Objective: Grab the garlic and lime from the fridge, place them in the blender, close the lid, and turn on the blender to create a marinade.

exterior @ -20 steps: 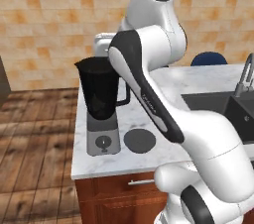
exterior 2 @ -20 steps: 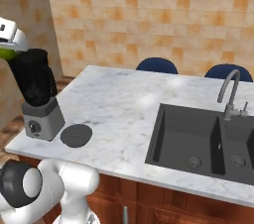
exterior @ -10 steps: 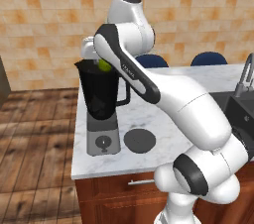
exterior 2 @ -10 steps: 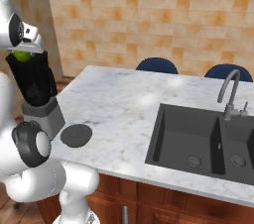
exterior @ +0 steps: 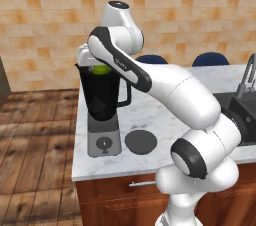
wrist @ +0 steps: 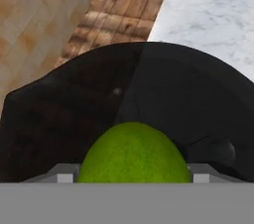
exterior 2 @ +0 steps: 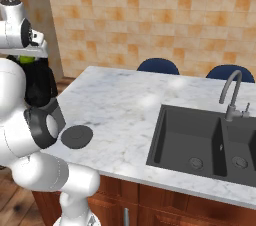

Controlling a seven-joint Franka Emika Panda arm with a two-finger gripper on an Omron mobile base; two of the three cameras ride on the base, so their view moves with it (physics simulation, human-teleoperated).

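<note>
The lime (exterior: 101,69), small and yellow-green, hangs at the mouth of the blender (exterior: 100,97), whose black jar stands on a grey base with a dial. My gripper (exterior: 99,63) is shut on the lime just above the rim. In the hand view the lime (wrist: 133,154) sits between my gripper's (wrist: 133,174) tips, over the jar's dark opening (wrist: 149,89). From the right, the lime (exterior 2: 26,60) shows above the blender (exterior 2: 41,86), with the gripper (exterior 2: 27,54) over it. The lid (exterior: 140,141) lies flat on the counter beside the base. Garlic and fridge are out of view.
The blender stands near the left end of a marble counter (exterior: 165,115), with wood floor (exterior: 35,135) beyond its edge. A dark double sink (exterior 2: 205,137) with a faucet (exterior 2: 230,92) is at the right. Two blue chair backs (exterior 2: 158,66) rise behind the counter.
The arm has swung left and carried the lime from beside the jar's top to right over its mouth, then sunk slightly. Blender and lid have stayed put.
</note>
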